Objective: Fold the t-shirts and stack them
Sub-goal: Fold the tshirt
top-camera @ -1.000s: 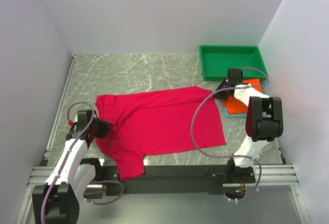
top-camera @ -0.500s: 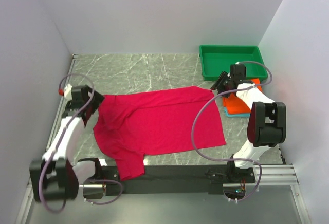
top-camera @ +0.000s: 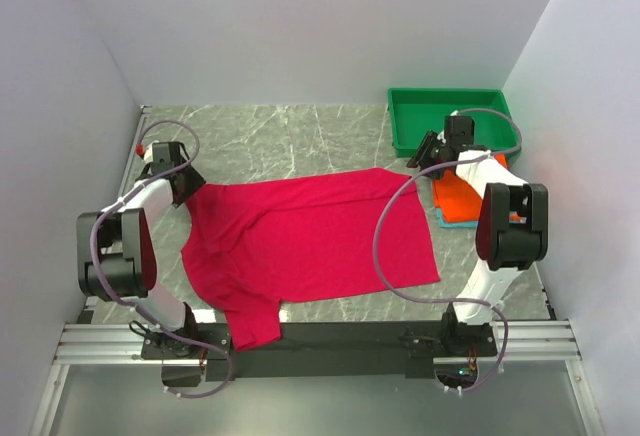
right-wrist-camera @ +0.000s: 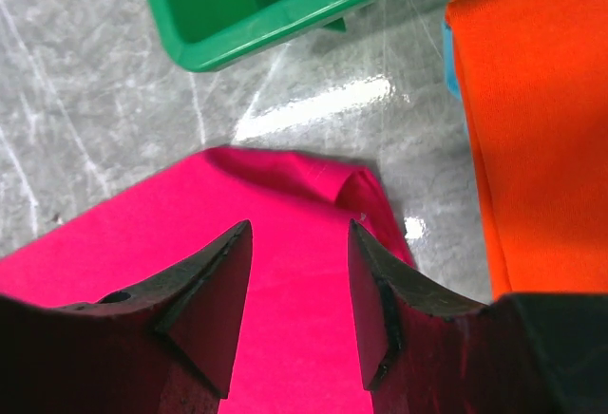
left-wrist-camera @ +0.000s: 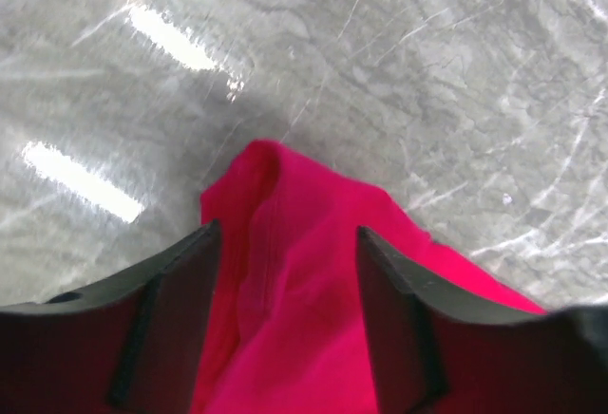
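The crimson-pink t-shirt is soft matte cloth, spread nearly flat on the glossy grey marbled table. My left gripper has its jaws apart over the far left corner, where the cloth makes a small ridge between my fingers. My right gripper is likewise unclenched at the curled far right corner. Beside it, the folded orange t-shirt lies on the teal t-shirt, near the hard green tray.

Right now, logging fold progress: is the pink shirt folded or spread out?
Partly folded: the crimson-pink t-shirt lies flat across the table, its far side already folded in.
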You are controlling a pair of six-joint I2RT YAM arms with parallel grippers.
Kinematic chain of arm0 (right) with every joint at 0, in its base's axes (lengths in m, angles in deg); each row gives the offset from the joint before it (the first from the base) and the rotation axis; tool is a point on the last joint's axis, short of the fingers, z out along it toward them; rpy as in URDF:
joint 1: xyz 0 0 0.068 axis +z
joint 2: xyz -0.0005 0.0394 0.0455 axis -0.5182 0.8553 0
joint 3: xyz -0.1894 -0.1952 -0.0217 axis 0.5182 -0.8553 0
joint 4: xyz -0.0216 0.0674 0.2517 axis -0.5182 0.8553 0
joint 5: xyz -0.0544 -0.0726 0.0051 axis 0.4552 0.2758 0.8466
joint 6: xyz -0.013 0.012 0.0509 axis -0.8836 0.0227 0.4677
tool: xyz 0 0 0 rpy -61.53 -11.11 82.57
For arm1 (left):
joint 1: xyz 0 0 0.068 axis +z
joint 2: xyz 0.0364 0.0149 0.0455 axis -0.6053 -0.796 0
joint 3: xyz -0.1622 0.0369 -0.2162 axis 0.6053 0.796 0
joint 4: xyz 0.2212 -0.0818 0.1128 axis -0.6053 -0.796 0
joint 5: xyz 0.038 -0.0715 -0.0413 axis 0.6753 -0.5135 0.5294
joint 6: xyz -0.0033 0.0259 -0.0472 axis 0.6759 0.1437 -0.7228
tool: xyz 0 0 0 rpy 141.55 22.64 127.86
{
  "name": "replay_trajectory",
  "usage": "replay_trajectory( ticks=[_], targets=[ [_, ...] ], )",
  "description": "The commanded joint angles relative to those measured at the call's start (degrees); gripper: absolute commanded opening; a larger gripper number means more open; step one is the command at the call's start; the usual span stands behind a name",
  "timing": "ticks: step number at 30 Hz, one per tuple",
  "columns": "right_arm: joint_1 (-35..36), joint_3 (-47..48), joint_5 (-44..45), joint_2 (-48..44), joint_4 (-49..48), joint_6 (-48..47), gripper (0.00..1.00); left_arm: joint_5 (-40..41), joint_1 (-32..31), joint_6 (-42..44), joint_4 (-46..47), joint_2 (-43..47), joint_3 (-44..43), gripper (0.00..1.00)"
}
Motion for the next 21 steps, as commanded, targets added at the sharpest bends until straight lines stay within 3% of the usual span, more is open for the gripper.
replay_trajectory(
  ticks=[1, 4, 5, 8, 21],
  targets=[
    [0.3, 3.2, -0.2, 2.1, 1.2, -1.6, 0.52, -0.5, 0.1, 2.2, 1.8, -1.6, -2.4, 0.58],
    [0.3, 3.3, -0.5, 3.3, 1.0, -1.5, 0.52, 1.5, 0.1, 2.8, 1.3, -2.1, -1.8, 0.37],
    [0.4, 3.3, -0.7, 3.6, 1.0, -1.4, 0.52, 2.6, 0.1, 3.3, 1.2, -2.2, -1.7, 0.25],
    [0.5, 3.4, -1.4, 4.9, 1.7, -1.7, 0.51, 6.9, 0.5, 4.2, 0.9, -1.6, -1.4, 0.08],
    [1.2, 6.3, -5.8, 8.5, 2.2, -3.7, 0.54, 5.7, 1.1, 4.9, 1.2, -2.6, -0.8, 0.07]
  ],
)
